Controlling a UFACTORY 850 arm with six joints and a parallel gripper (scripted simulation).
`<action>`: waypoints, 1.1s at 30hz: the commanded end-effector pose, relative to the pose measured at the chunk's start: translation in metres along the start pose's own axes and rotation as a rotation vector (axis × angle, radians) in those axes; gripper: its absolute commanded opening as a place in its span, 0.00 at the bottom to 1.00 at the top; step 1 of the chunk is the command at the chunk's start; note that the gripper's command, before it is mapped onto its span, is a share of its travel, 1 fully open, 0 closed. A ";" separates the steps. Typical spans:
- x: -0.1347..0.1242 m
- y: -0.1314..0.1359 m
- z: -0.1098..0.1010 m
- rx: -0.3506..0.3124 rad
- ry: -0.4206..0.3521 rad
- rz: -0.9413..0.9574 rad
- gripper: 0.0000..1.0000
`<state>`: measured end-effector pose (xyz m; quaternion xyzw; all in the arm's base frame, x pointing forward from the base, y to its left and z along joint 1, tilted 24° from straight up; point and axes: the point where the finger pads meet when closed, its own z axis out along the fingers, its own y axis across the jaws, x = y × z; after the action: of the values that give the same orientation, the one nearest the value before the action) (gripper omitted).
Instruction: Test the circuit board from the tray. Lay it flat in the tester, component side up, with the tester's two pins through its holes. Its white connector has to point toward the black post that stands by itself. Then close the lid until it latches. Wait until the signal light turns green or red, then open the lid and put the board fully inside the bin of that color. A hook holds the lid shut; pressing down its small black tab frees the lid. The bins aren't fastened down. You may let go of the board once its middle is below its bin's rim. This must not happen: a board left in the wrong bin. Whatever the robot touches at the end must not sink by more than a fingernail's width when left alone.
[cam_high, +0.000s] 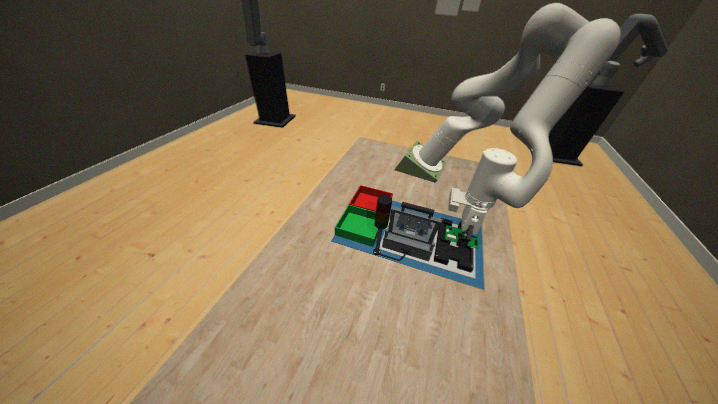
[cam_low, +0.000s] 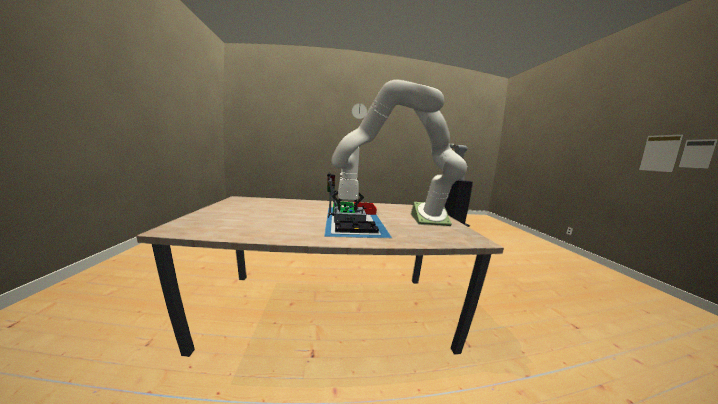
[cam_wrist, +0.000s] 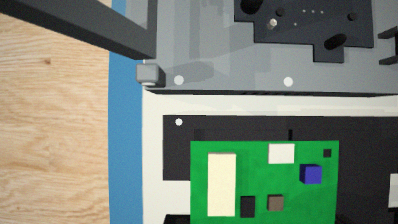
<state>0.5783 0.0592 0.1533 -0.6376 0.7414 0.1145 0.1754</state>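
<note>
The circuit board (cam_high: 454, 234) (cam_low: 346, 207) (cam_wrist: 265, 175) is level, component side up, raised above the black tray (cam_high: 453, 255) (cam_low: 351, 228) (cam_wrist: 175, 165). My gripper (cam_high: 467, 236) (cam_low: 347, 204) is shut on the board by its edges; its fingertips are mostly out of sight in the wrist view. On the board, a long cream block (cam_wrist: 221, 185) is at the left and a smaller white block (cam_wrist: 281, 153) at the upper edge. The tester (cam_high: 409, 243) (cam_low: 350, 217) (cam_wrist: 225, 75) is open beside the tray. Its dark nest (cam_wrist: 300, 35) shows a light pin (cam_wrist: 272, 23) and black studs.
The green bin (cam_high: 357, 225) and red bin (cam_high: 370, 200) (cam_low: 370, 208) stand beyond the tester. The signal light (cam_high: 383, 204) (cam_low: 330, 182) stands between bins and tester, with no clear glow. A dark lid arm (cam_wrist: 90, 25) crosses the wrist view's upper left.
</note>
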 end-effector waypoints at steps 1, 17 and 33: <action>0.000 0.000 -0.010 0.000 0.000 0.000 0.79; 0.000 0.000 -0.012 0.000 0.000 0.003 0.79; 0.000 0.000 -0.012 0.000 0.000 0.096 0.79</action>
<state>0.5765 0.0549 0.1640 -0.6173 0.7583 0.1199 0.1720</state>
